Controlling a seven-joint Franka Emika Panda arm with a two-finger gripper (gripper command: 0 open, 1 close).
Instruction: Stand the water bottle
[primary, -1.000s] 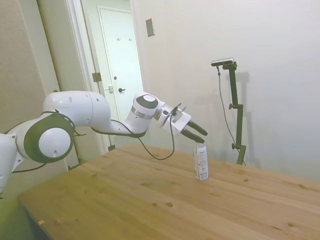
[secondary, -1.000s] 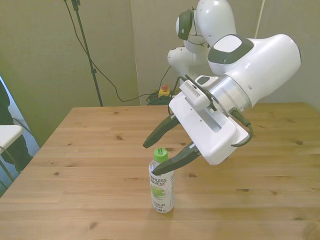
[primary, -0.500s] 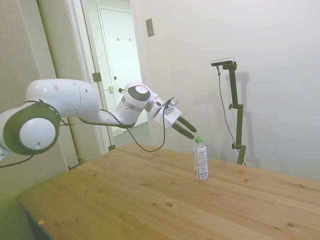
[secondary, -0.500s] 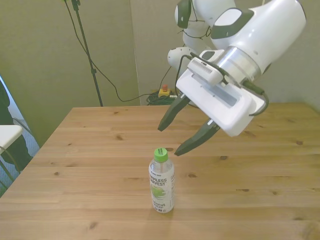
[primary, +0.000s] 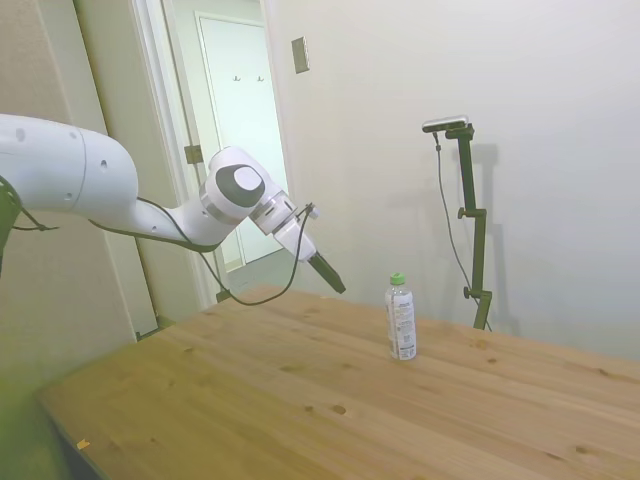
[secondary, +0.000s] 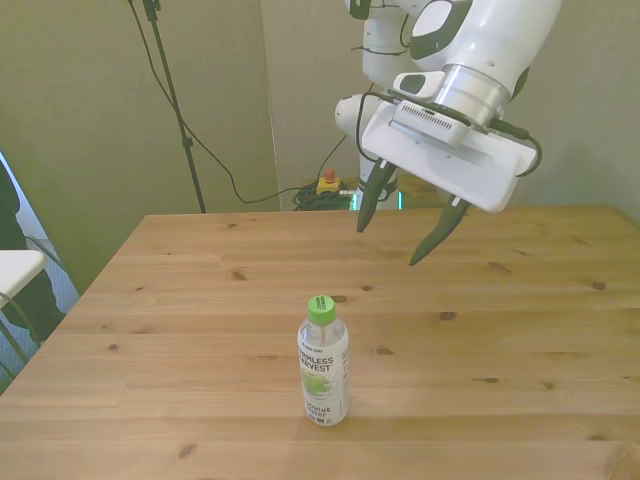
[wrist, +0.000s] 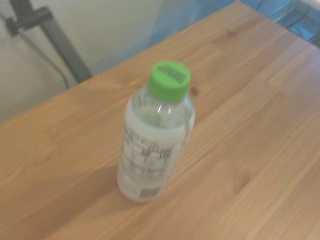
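Bottle (secondary: 323, 360): small, clear plastic, stood upright on the table (secondary: 520, 330); green cap (secondary: 321, 307) on top; white label with dark print wrapped round the body; placed in the lower middle of the front view, near the table's near edge; in the side view (primary: 400, 317) it stood right of centre, near the table's far edge; touched by nothing.

Wrist view: bottle (wrist: 155, 135) at centre, seen from above at a slant, slightly blurred; cap (wrist: 169, 78) uppermost; label print too soft to read; bare wood on all sides of it.

Gripper (secondary: 398, 238): held in the air in the upper middle of the front view, well apart from the bottle and higher than the cap; two dark fingers (secondary: 365, 203) spread wide, nothing between them; fingers pointed downward toward the table. In the side view the gripper (primary: 334, 281) hung left of the bottle, with a clear gap between them, tips slanted down to the frame's right.

Arm (primary: 150, 205): white, entered from the left edge of the side view; a dark cable looped beneath the wrist.

Table: light wood planks with knots, filling the lower half of both wide views.

Door (primary: 240, 120): pale, shut, in the upper left of the side view behind the arm.
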